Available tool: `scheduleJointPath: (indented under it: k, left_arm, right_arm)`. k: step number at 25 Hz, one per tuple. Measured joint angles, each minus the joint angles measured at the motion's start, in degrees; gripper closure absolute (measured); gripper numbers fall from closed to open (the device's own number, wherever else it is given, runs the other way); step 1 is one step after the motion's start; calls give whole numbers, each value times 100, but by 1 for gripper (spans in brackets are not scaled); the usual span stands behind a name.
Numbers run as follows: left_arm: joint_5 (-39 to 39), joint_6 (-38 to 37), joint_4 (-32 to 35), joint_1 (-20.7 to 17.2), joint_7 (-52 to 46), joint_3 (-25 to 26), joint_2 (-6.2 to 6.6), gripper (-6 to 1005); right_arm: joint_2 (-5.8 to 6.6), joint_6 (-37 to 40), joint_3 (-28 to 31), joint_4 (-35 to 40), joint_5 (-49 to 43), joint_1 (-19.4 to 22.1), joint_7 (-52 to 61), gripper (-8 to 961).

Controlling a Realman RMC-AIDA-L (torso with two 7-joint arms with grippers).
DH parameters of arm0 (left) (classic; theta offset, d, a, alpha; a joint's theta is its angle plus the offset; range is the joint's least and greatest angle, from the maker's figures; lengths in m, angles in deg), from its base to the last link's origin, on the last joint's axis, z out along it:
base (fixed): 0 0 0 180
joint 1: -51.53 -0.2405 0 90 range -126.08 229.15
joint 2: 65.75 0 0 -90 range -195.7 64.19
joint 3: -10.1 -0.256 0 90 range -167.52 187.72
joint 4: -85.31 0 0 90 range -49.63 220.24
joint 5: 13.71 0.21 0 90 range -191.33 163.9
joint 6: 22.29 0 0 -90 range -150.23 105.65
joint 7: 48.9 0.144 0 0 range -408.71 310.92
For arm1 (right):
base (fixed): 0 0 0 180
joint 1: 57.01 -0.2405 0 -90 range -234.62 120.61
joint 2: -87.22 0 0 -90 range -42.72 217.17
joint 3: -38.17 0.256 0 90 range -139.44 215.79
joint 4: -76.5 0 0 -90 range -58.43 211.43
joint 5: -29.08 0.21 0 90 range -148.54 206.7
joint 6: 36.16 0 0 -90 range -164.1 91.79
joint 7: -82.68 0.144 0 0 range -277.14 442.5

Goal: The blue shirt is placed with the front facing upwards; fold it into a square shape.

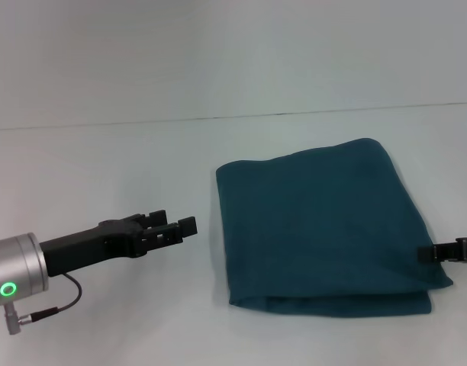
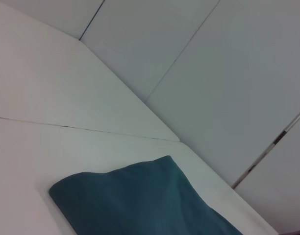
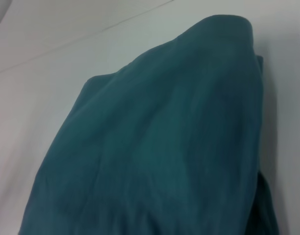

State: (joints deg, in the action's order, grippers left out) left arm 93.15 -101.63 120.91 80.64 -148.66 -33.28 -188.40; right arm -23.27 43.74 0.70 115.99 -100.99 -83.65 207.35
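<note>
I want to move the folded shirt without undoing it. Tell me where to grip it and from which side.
Likely best: grip the blue shirt at its near edge, where the stacked layers show, coming from the robot's side so the gripper closes over every layer. The left gripper hovers off its left edge; the right gripper sits at its right edge.

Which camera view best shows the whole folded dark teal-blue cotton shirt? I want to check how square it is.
The head view: the folded dark teal-blue cotton shirt lies entirely in frame, all four edges visible. The left wrist view shows two corners; the right wrist view shows a close-up of its top surface, near edge cut off.
</note>
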Motion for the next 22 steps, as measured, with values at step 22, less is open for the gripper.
scheduleJointPath:
  k: [22]
  left_arm:
    - [0, 33, -10, 7, -28, 23, 4, 96]
  right_arm:
    - [68, 266, 241, 46, 39, 278, -124, 939]
